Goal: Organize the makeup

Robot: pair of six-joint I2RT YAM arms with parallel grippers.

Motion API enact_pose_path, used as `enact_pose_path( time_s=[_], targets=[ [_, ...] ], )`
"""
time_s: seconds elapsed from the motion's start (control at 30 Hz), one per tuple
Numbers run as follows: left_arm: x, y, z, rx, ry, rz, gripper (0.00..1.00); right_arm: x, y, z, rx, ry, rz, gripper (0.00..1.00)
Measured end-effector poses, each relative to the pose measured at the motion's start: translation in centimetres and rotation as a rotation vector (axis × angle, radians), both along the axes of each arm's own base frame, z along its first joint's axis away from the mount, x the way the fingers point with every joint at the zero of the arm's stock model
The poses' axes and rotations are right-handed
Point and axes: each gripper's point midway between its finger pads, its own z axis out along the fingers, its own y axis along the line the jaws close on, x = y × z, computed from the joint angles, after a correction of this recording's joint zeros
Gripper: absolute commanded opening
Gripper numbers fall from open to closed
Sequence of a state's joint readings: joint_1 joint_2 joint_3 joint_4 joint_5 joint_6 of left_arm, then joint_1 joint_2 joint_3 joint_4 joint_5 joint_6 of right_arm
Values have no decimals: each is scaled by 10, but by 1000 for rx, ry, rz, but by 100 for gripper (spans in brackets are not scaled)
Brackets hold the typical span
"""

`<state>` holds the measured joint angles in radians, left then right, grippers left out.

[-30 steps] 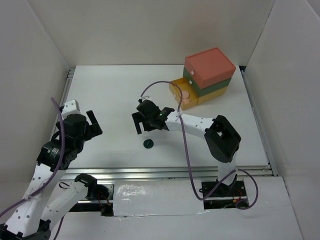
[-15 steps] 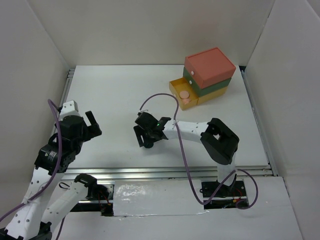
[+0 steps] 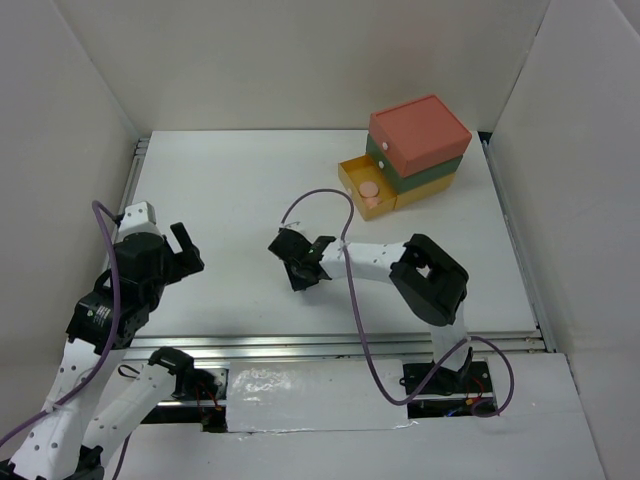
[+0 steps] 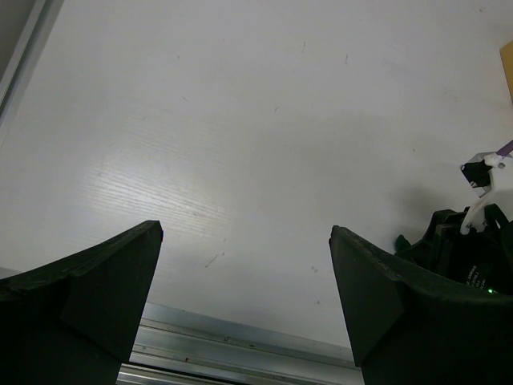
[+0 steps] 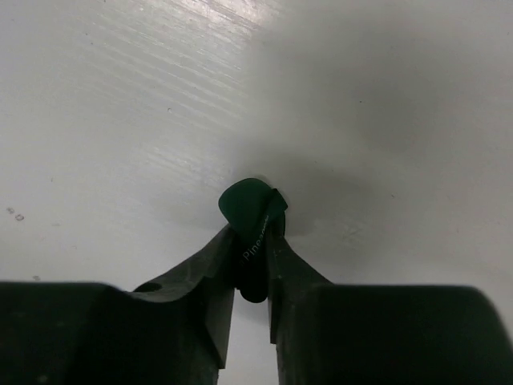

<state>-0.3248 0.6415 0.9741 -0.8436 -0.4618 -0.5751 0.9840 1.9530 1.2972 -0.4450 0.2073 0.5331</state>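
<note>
The dark green disc [image 5: 247, 204] is squeezed together, pinched between the fingers of my right gripper [image 5: 252, 231], which is shut on it close to the white table. In the top view this gripper [image 3: 299, 272] is low over the table's middle and hides the disc. My left gripper [image 3: 186, 250] hovers at the left side, open with nothing in it; its wrist view shows its jaws [image 4: 244, 234] wide apart over bare table. Two peach round compacts [image 3: 369, 194] lie in the open yellow drawer [image 3: 352, 175].
The drawer box [image 3: 420, 135], orange on top, green below and yellow at the bottom, stands at the back right. White walls enclose the table on three sides. A metal rail [image 3: 330, 345] runs along the near edge. A purple cable [image 3: 320, 196] loops above the right arm.
My right gripper has come down over the dark green disc on the table and shut on it. The left arm has drifted slightly, still open.
</note>
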Motion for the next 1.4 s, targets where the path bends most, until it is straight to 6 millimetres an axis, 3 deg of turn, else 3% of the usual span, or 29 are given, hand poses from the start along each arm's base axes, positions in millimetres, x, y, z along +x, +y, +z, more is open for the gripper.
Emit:
enact_pose_path(
  time_s=[0.23, 0.3, 0.37, 0.43, 0.5, 0.63, 0.73, 0.83, 0.97, 1.0, 1.1, 1.2, 1.3, 1.4],
  targets=[
    [0, -1, 0, -3, -1, -7, 99, 6, -6, 3, -35, -39, -22, 26],
    [1, -2, -1, -3, 0, -10, 99, 14, -5, 12, -41, -66, -30, 26],
    [0, -2, -2, -4, 1, -13, 99, 35, -3, 32, -30, -113, -56, 26],
    [0, -2, -3, -3, 2, -15, 100, 71, -4, 61, 1, -186, -112, 27],
    [-1, -2, -3, 2, 0, -22, 99, 118, -19, 95, 22, -263, -196, 27],
    [-1, -3, -1, 2, -9, -31, 99, 216, -73, 149, 22, -411, -382, 29],
    [-2, -4, 0, -2, -16, -37, 99, 272, -123, 162, -32, -472, -496, 29],
    [-3, -4, 2, -7, -24, -42, 99, 304, -166, 148, -109, -474, -558, 30],
    [-4, -5, 3, -13, -34, -46, 100, 311, -198, 108, -213, -409, -562, 37],
    [-4, -5, 3, -13, -35, -47, 99, 310, -201, 103, -229, -396, -557, 46],
    [-4, -6, 3, -15, -34, -51, 99, 305, -202, 96, -247, -377, -539, 67],
    [-3, -7, 3, -16, -32, -56, 99, 294, -198, 93, -245, -359, -507, 74],
    [-3, -8, 2, -17, -29, -60, 99, 278, -192, 97, -223, -347, -476, 71],
    [-3, -8, 3, -18, -32, -61, 99, 268, -180, 119, -177, -369, -447, 51]
  ],
)
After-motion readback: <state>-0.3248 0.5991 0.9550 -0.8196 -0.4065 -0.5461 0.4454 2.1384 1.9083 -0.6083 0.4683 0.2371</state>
